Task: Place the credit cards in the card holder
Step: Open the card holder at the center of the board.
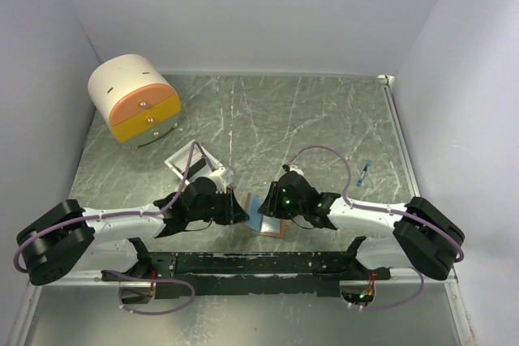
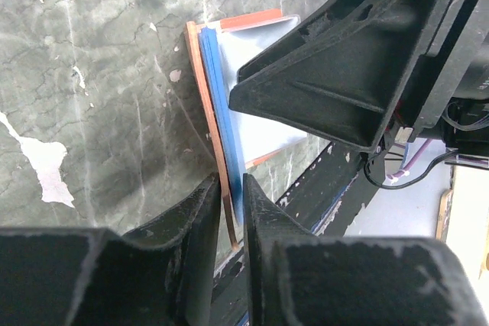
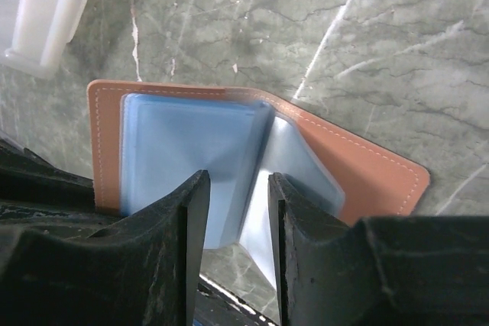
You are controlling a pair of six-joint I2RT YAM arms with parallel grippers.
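The card holder [image 1: 268, 222] lies open on the table between my two grippers, salmon-brown outside with pale blue pockets inside. In the left wrist view my left gripper [image 2: 233, 192] has its jaws slightly apart around the near edge of the card holder [image 2: 205, 104]; the brown cover and a blue leaf stand in the gap, unpinched. In the right wrist view my right gripper [image 3: 238, 188] is open over the card holder [image 3: 370, 169], and a blurred blue leaf rises between its fingers with room on both sides. No credit cards are in view.
A small white open box [image 1: 193, 160] sits just behind the left gripper [image 1: 241, 215]. The round cream-and-orange drawer unit [image 1: 134, 101] stands at the back left. A small blue object [image 1: 366, 172] lies to the right, beyond the right gripper [image 1: 272, 207]. The black base rail runs close under both grippers.
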